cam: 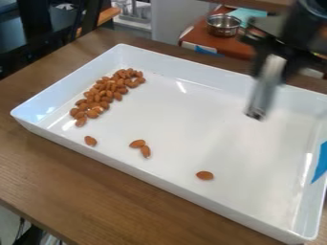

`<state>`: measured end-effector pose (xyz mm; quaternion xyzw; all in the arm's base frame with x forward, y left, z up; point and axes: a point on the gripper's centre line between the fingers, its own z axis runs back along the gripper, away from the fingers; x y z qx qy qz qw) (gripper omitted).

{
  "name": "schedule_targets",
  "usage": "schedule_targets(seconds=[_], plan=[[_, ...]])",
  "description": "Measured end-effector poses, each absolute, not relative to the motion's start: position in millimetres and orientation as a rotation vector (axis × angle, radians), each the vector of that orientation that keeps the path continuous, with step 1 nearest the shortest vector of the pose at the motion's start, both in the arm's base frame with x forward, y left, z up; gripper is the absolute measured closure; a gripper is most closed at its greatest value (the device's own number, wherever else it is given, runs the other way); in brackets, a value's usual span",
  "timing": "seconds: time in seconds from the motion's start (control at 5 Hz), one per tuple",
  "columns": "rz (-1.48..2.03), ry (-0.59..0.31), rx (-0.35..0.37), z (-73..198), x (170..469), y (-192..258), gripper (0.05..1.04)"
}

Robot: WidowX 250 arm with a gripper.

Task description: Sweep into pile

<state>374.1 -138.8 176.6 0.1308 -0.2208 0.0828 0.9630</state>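
The gripper [273,57] is at the upper right, over the right part of a white tray [185,191]. It is shut on a blurred silver tool [265,88], which hangs down at a slight tilt with its dark lower end inside the tray outline. Whether that end touches the tray floor I cannot tell. A dense band of almonds [105,93] lies along the tray's left side, well away from the tool. One almond [90,140] lies just below the band, a pair of almonds [142,148] sits near the front wall, and a lone almond [204,175] lies farther right.
The tray's raised walls surround the almonds on a brown wooden table [83,177]. Blue tape [321,163] marks the right wall. Behind the table, a metal pot [223,25] stands on a reddish surface. A dark chair [64,21] is at the upper left.
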Motion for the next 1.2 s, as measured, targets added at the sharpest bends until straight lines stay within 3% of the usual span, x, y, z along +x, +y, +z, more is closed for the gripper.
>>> schedule_targets(seconds=[0.4, 0.6, 1.2], plan=[[0.103, -0.387, 0.219, 125, 349, -155, 0.704], [0.071, -0.397, 0.238, 107, 337, -160, 0.704], [0.066, -0.323, 0.206, 83, 342, -122, 0.704]])
